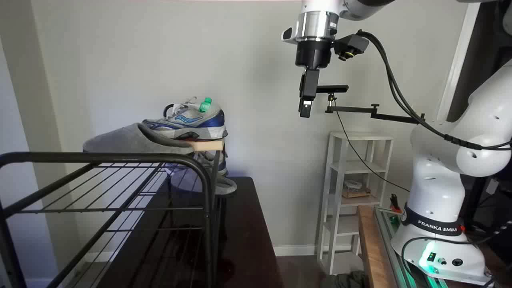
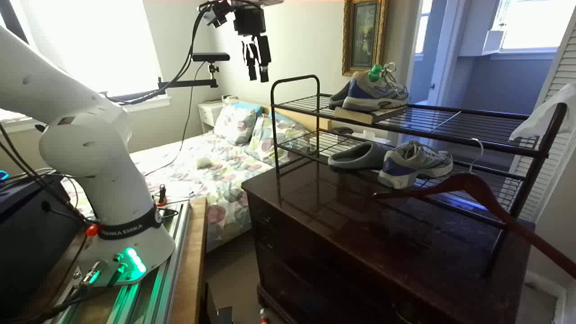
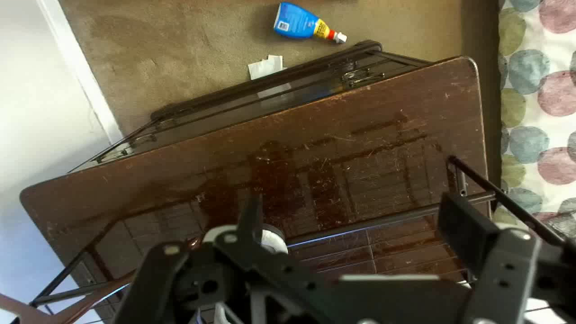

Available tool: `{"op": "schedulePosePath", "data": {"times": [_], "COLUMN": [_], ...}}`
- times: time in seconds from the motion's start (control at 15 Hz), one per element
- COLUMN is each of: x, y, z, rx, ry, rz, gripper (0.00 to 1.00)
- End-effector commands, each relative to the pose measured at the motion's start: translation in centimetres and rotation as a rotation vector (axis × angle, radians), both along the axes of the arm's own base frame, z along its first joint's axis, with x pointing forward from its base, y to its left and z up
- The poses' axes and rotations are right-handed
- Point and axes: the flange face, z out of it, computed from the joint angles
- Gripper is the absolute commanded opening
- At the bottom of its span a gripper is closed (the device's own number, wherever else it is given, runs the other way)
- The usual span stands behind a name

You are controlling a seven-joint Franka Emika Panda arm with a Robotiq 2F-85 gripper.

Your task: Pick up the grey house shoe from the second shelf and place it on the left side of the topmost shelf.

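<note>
One hand (image 2: 258, 74), its two fingers spread wide apart.
On the second shelf (image 2: 501, 188) one grey house shoe (image 2: 360, 158) sits beside one sneaker (image 2: 411, 165), and on the topmost shelf (image 2: 477, 125) are another grey house shoe (image 1: 124, 140) and another sneaker (image 1: 186, 121); the one rack (image 1: 209, 224) stands on one counter (image 2: 360, 220).

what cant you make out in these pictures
Lower grey house shoe: partly behind the black wire rack, in an exterior view.
Upper grey house shoe: mostly behind the upper sneaker, in an exterior view.
Clothes hanger: cut off by the right edge, in an exterior view.
Blue bottle: label print too small, wrist view.
</note>
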Motion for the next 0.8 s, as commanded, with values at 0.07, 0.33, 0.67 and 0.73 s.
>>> {"op": "schedulePosePath", "data": {"times": [0.07,0.33,0.67,0.73], "x": [0.0,-0.6,-0.8,-0.8], "y": [0.0,-0.9,-3.7,-4.2], "z": [0.0,0.1,-1.5,-1.7], "rx": [0.000,-0.072,-0.173,-0.180], "ry": [0.001,-0.113,-0.314,-0.361], "rz": [0.000,0.016,0.150,0.166], "gripper": [1.00,1.00,1.00,1.00]}}
